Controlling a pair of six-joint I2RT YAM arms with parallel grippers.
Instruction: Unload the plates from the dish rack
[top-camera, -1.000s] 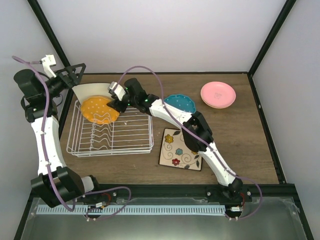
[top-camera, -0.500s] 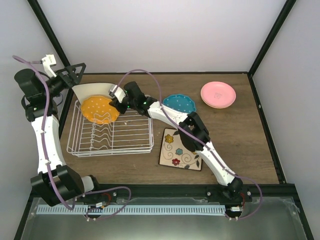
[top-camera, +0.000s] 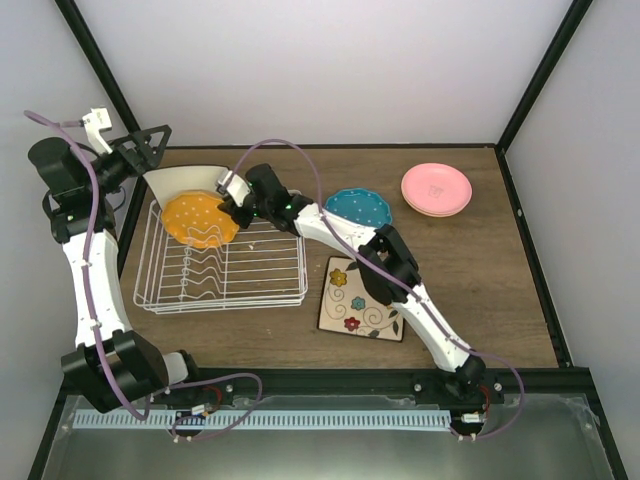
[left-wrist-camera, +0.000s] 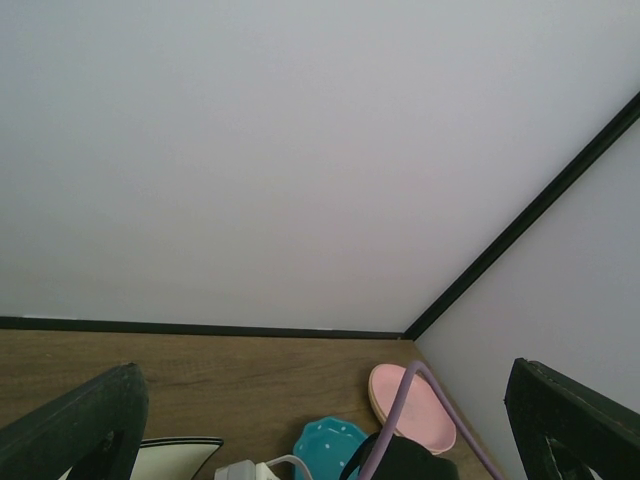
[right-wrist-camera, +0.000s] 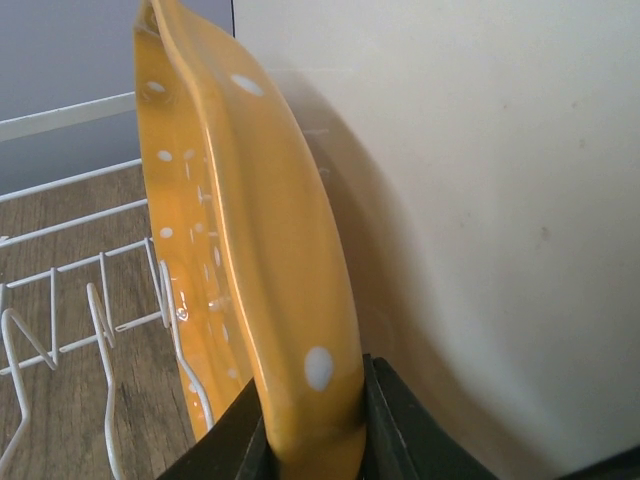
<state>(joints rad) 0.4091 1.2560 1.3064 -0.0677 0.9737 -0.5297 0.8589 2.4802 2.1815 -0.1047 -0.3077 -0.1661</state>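
Note:
The white wire dish rack (top-camera: 255, 268) sits at the table's left. A scalloped, dotted bright-orange plate (top-camera: 198, 220) stands upright in its back row, with a square cream plate (top-camera: 178, 181) leaning just behind it. My right gripper (top-camera: 236, 212) is shut on the orange plate's right rim. In the right wrist view both fingers pinch that rim (right-wrist-camera: 290, 300) at my right gripper (right-wrist-camera: 315, 440), and the cream plate (right-wrist-camera: 480, 200) fills the background. My left gripper (top-camera: 150, 146) hangs open and holds nothing above the rack's back-left corner.
A teal plate (top-camera: 361, 206) lies on the table right of the rack. A pink plate (top-camera: 436, 187) is stacked on another at the back right. A flowered square plate (top-camera: 363, 298) lies just right of the rack's right end. The right arm's purple cable (top-camera: 300, 150) arcs over the rack.
The right gripper's jaws have closed onto the orange plate's rim, and the arm has edged slightly left. The left arm has not moved.

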